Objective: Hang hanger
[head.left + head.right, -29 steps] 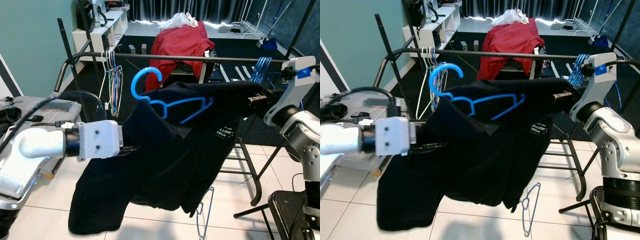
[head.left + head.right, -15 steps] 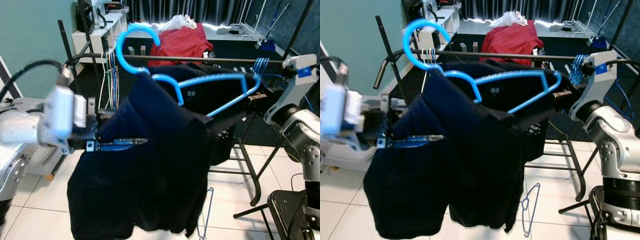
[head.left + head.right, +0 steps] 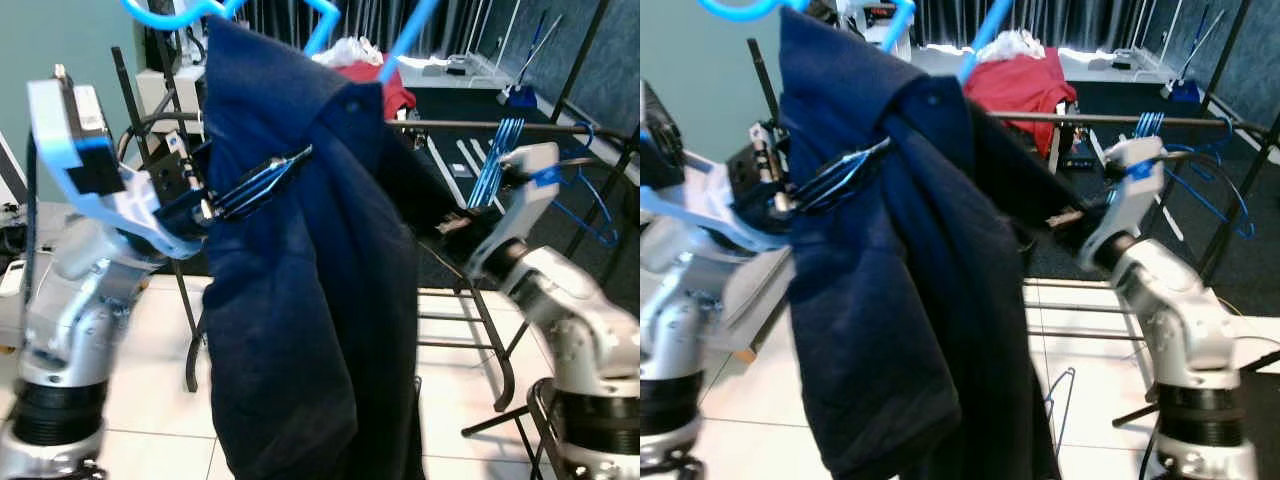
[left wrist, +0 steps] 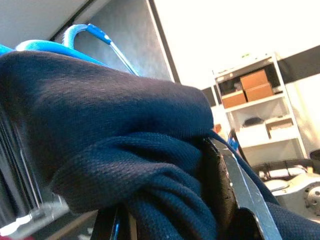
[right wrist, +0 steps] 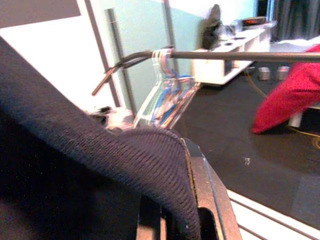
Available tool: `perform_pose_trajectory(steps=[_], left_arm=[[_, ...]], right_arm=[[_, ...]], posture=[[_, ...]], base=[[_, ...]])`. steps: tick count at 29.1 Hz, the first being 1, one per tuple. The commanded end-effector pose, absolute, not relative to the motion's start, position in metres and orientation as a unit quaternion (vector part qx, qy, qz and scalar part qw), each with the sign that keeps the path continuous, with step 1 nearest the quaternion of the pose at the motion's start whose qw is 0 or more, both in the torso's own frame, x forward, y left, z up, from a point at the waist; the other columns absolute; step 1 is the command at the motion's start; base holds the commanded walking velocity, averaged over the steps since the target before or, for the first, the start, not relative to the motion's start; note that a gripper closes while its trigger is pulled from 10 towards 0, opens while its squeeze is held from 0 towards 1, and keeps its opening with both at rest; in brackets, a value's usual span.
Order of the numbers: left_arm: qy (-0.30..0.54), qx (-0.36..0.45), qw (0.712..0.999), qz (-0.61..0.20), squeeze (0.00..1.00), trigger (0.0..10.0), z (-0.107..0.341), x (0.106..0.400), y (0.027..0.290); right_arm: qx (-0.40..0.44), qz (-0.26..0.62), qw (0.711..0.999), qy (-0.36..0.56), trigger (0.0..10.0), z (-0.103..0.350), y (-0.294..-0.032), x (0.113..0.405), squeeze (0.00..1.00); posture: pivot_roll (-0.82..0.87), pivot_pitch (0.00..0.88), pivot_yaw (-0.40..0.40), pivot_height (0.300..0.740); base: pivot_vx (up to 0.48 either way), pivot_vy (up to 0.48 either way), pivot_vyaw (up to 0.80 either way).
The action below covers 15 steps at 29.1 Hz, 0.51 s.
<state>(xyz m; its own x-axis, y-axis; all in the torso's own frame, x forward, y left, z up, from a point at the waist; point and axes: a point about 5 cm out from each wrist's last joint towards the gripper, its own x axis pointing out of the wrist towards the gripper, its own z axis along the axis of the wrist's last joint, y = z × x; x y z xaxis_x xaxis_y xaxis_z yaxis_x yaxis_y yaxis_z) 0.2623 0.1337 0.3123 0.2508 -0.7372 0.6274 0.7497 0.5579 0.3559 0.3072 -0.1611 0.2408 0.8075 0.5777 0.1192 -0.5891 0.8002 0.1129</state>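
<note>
While the dark shirt droops toward the floor on the raised blue hanger, near the black rail, the left pincer clenches its left side and the right pincer clenches its right edge.

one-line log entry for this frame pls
step: hang hanger | left gripper: shut on dark shirt, raised | right gripper: shut on dark shirt | blue hanger: above rail, not yet hooked
</note>
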Motion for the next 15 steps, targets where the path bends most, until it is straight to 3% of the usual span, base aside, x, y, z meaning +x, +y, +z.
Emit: perform_pose_trajectory(steps=[1, 2, 4, 5, 6, 11, 15], left_arm=[[-0.397, -0.004, 0.796, -0.457, 0.00, 10.0, 0.310, 0.263, 0.134], [-0.384, 0.015, 0.802, -0.458, 0.00, 10.0, 0.304, 0.264, 0.131], [-0.384, 0.015, 0.802, -0.458, 0.00, 10.0, 0.304, 0.264, 0.131], [-0.366, 0.051, 0.808, -0.458, 0.00, 10.0, 0.298, 0.267, 0.129], [-0.336, 0.121, 0.816, -0.456, 0.00, 10.0, 0.289, 0.272, 0.131], [-0.311, 0.176, 0.816, -0.454, 0.00, 10.0, 0.281, 0.276, 0.136], [-0.240, 0.291, 0.826, -0.419, 0.00, 10.0, 0.265, 0.292, 0.171]], right_arm=[[0.074, 0.313, 0.946, -0.041, 1.8, 0.242, -0.159, 0.305, 0.00], [0.075, 0.319, 0.944, -0.041, 4.4, 0.242, -0.156, 0.303, 0.00], [0.075, 0.319, 0.944, -0.041, 4.4, 0.242, -0.156, 0.303, 0.00], [0.081, 0.327, 0.941, -0.042, 10.0, 0.242, -0.154, 0.302, 0.00], [0.075, 0.358, 0.930, -0.039, 10.0, 0.242, -0.155, 0.295, 1.00], [0.064, 0.390, 0.918, -0.037, 10.0, 0.242, -0.160, 0.287, 1.00], [0.003, 0.465, 0.885, 0.018, 10.0, 0.238, -0.202, 0.252, 1.00]], posture=[[-0.09, 0.005, -0.018, 0.740], [-0.09, 0.007, -0.017, 0.740], [-0.09, 0.007, -0.017, 0.740], [-0.09, 0.007, -0.017, 0.740], [-0.09, 0.007, -0.017, 0.740], [-0.09, 0.013, -0.014, 0.740], [-0.09, 0.017, -0.006, 0.740]], base=[[0.000, 0.000, 0.00], [0.000, 0.000, 0.00], [0.000, 0.000, 0.00], [0.000, 0.000, 0.00], [0.000, 0.000, 0.00], [0.000, 0.000, 0.00], [0.000, 0.000, 0.00]])
